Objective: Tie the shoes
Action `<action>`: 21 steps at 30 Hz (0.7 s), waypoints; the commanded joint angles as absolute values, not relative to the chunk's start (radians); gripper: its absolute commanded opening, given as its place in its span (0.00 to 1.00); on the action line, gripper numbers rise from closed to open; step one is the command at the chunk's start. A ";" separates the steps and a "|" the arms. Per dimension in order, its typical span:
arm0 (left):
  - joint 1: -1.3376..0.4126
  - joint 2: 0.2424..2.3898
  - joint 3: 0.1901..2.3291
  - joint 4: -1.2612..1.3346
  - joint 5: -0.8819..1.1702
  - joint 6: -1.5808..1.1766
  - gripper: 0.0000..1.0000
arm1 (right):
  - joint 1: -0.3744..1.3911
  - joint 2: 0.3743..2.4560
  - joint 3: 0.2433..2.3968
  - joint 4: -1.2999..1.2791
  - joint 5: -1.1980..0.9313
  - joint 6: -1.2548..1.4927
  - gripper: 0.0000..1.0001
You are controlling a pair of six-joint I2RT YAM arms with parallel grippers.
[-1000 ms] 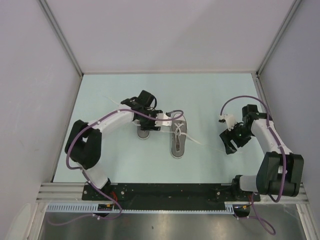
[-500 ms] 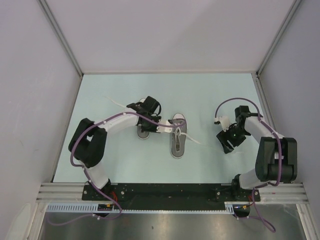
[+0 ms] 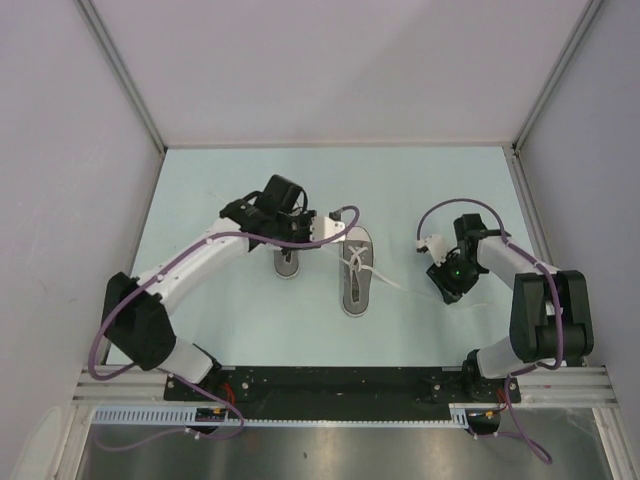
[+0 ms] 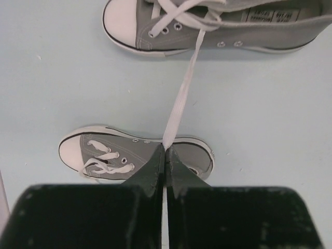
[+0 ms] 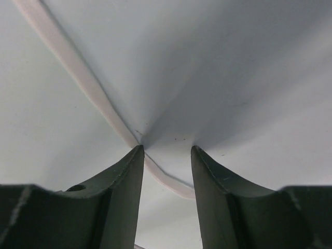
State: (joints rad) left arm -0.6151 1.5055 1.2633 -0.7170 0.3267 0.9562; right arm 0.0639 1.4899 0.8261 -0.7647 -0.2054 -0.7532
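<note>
moved: the left gripper has risen well up, elbow swung out to its left. The right gripper (image 3: 447, 280) has crept in toward the shoes and now sits low on the table (image 3: 250, 330).

top view: both shoes are mid-table, side by side, toes pointing away from the arm bases. The left-hand shoe (image 3: 288, 264) is half hidden under the left wrist. The right-hand shoe (image 3: 356, 275) is in the open, with a loose lace (image 3: 392, 284) trailing off toward the right gripper.

left wrist: the left gripper (image 4: 165, 155) is pinched tight on the held lace (image 4: 179, 101). That lace runs straight and taut up to the right-hand shoe's (image 4: 233, 31) eyelets. The left-hand shoe (image 4: 129, 155) sits right below the fingertips.

right wrist: the right gripper (image 5: 166, 150) has a narrow gap, with the tips down at the table. The loose lace (image 5: 78, 67) comes in diagonally past one tip and into the gap, nothing clamped yet.

step: looks to me like collecting both lace ends of the right-hand shoe before any crossing.

next: I'd say the right gripper has to close on that flat lace without skating off it, then lift. The left should hold tension without dragging the shoe.
</note>
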 commanded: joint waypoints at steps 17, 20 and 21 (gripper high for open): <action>-0.653 1.319 1.224 -0.733 0.526 0.686 0.00 | 0.183 1.316 0.719 -0.802 -0.173 -0.758 0.47; -0.693 1.313 1.215 -0.718 0.543 0.687 0.00 | 0.181 1.293 0.721 -0.830 -0.196 -0.761 0.50; -0.716 1.313 1.212 -0.709 0.552 0.684 0.00 | 0.181 1.296 0.721 -0.831 -0.198 -0.758 0.51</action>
State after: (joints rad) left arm -0.6605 1.3579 1.2224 -0.7280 0.4835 0.7136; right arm 0.1787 1.3296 0.7162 -0.7807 -0.1658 -0.7601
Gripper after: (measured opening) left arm 0.007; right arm 0.493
